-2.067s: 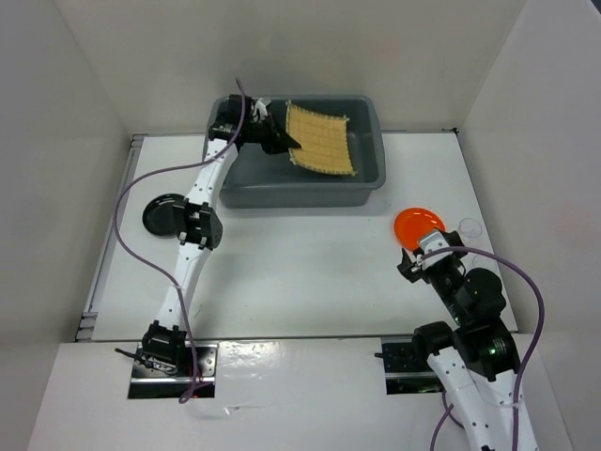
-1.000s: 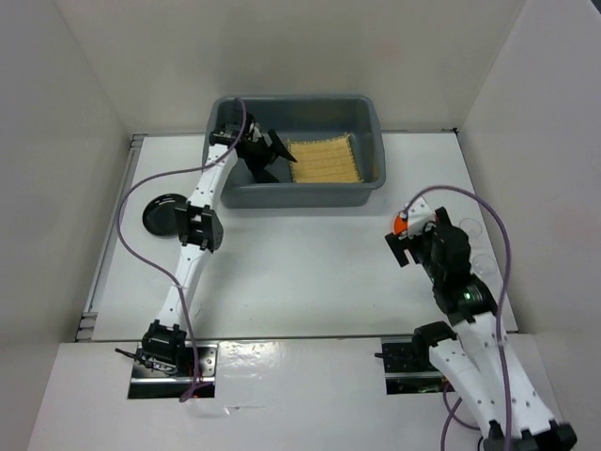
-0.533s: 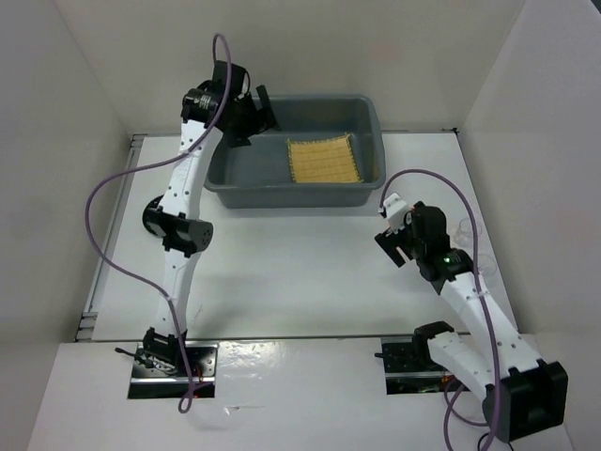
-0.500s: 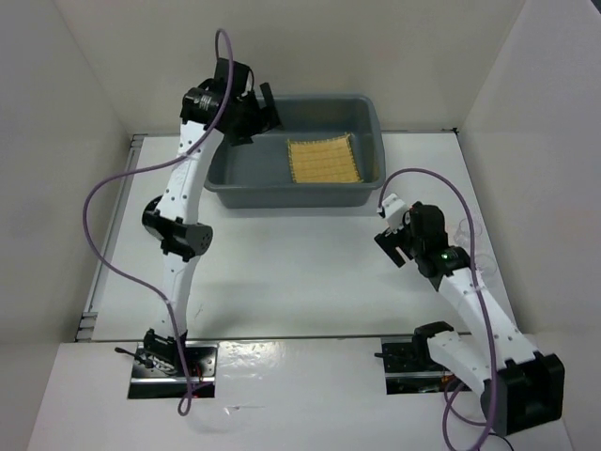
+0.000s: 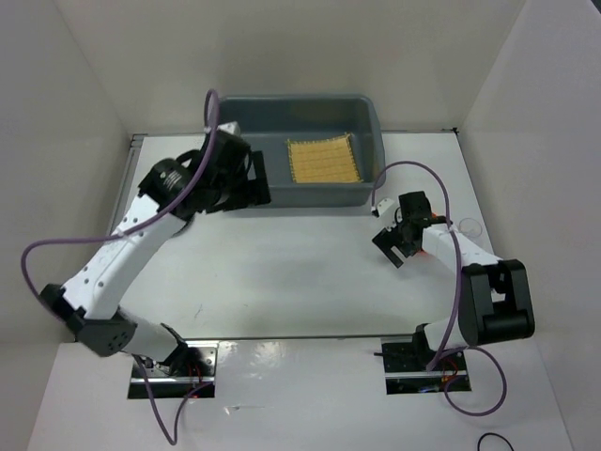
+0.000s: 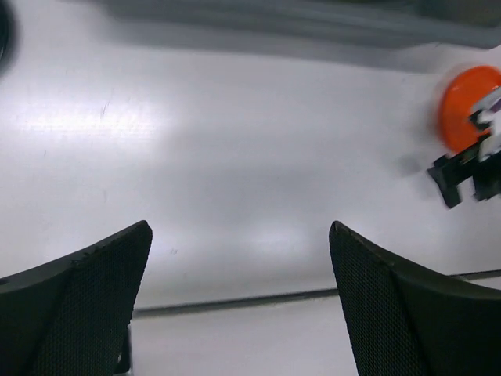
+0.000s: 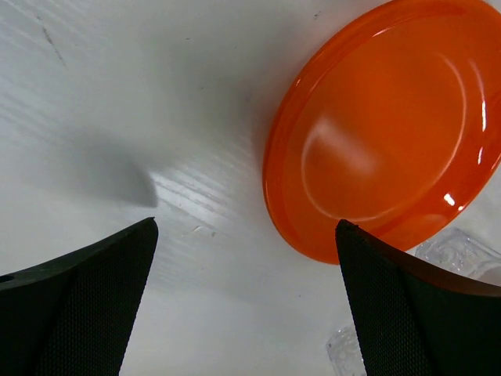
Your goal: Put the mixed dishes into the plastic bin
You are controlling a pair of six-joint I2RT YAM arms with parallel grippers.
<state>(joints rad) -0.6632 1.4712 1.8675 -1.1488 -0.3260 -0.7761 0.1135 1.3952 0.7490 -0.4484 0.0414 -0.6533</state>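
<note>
The tan bamboo mat [image 5: 324, 162] lies flat in the right half of the grey-blue plastic bin [image 5: 293, 98]. My left gripper [image 5: 254, 184] hangs open and empty by the bin's front left wall; in its own view the left gripper [image 6: 239, 229] looks over bare table toward the orange plate [image 6: 468, 106]. My right gripper [image 5: 393, 246] is open and low over the table. In the right wrist view the orange plate [image 7: 383, 125] lies just beyond the right gripper [image 7: 244, 227], nothing between the fingers. A clear glass cup [image 5: 468, 226] stands right of that arm. The black plate is hidden.
White walls close the table in on three sides. The bin's front wall [image 6: 274, 16] runs along the top of the left wrist view. Clear glass [image 7: 462, 254] lies close to the orange plate's near edge.
My left arm has left the bin's back left corner and swung down to the bin's front left. The right arm has stretched out low by the orange plate. The mat stays in the bin.
</note>
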